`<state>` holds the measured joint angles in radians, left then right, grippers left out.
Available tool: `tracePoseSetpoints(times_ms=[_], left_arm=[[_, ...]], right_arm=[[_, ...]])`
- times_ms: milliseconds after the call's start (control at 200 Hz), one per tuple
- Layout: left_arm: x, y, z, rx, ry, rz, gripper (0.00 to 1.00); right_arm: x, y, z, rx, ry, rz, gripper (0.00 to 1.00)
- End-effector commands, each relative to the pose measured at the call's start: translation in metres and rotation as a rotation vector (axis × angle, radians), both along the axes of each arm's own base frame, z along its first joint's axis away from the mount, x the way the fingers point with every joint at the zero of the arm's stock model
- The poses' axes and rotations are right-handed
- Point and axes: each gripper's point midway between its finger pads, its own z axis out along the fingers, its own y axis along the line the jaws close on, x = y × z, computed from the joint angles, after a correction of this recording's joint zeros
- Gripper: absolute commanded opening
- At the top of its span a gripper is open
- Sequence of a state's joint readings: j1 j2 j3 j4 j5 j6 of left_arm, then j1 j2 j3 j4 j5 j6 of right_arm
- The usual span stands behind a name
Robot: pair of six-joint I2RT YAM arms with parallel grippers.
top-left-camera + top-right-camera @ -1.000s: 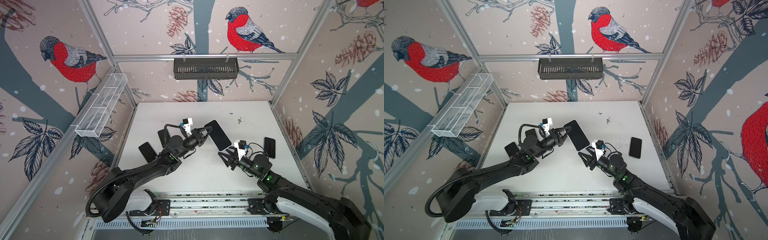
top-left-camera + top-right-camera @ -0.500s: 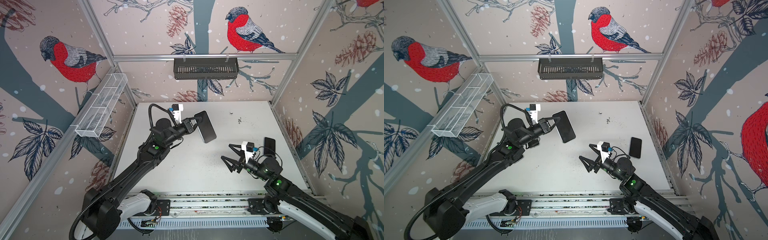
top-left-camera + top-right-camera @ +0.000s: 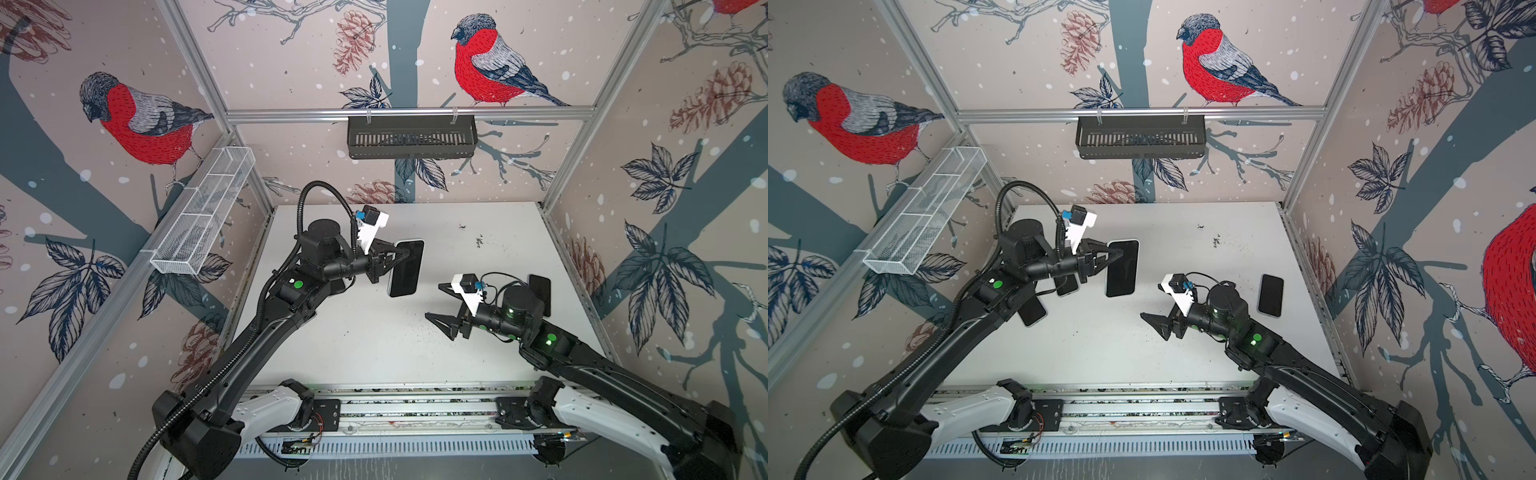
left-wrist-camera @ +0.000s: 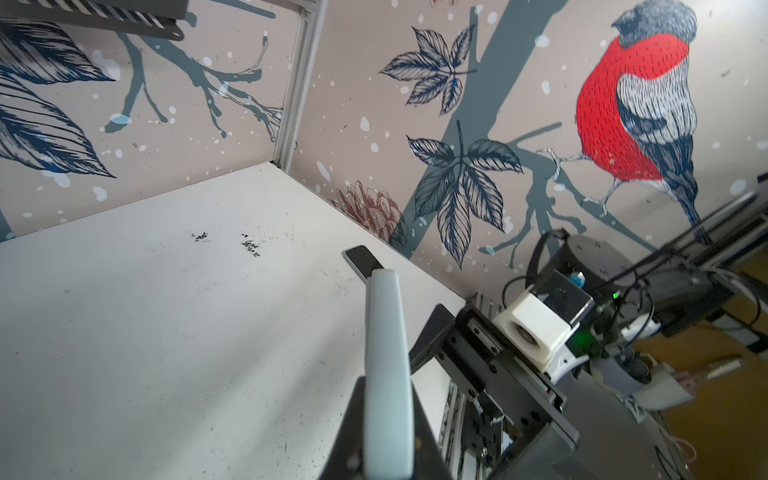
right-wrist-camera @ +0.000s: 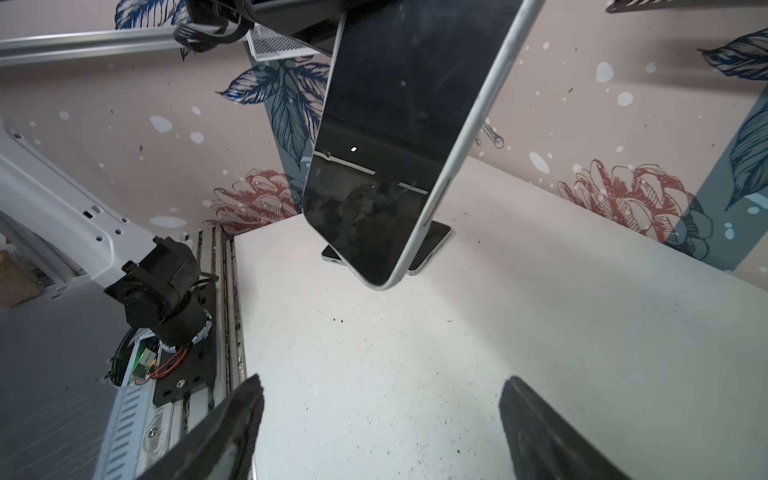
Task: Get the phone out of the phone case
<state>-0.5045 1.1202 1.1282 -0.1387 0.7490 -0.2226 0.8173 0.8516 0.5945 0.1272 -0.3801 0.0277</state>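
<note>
Pale-rimmed and dark-screened, the phone (image 3: 407, 270) is hanging above the table (image 3: 374, 353), pinched in the left jaws.
The left gripper (image 3: 400, 258) is pressing its jaws almost together on the phone's upper end, one jaw on each face, so the phone is dangling lower end down, clear of the table and tilted. The right gripper (image 3: 436, 302) is hovering over the table with its jaws spread wide and nothing between them, facing the phone's screen from a little way off. Whether the pale rim is the case, I cannot tell.
</note>
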Motion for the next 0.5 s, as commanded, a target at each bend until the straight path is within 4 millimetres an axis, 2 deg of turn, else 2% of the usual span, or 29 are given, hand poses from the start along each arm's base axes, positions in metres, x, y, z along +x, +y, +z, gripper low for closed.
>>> tracePoseSetpoints(times_ms=[0, 145, 215, 235, 495], left_arm=[[-0.020, 0.000, 0.001, 0.014, -0.128, -0.119, 0.00], [-0.036, -0.001, 0.002, -0.043, -0.178, -0.200, 0.00], [-0.042, -0.001, 0.008, -0.081, -0.208, -0.234, 0.00], [-0.044, -0.002, 0.002, -0.086, -0.194, -0.244, 0.00], [-0.058, -0.003, 0.005, -0.171, -0.181, -0.330, 0.00]], right_arm=[[-0.010, 0.005, -0.017, -0.135, -0.028, 0.102, 0.90], [-0.010, 0.011, -0.026, -0.227, -0.060, 0.162, 0.87], [-0.017, 0.016, -0.025, -0.231, -0.082, 0.226, 0.85], [-0.018, 0.017, -0.025, -0.231, -0.089, 0.239, 0.85], [-0.028, 0.021, -0.031, -0.244, -0.164, 0.344, 0.81]])
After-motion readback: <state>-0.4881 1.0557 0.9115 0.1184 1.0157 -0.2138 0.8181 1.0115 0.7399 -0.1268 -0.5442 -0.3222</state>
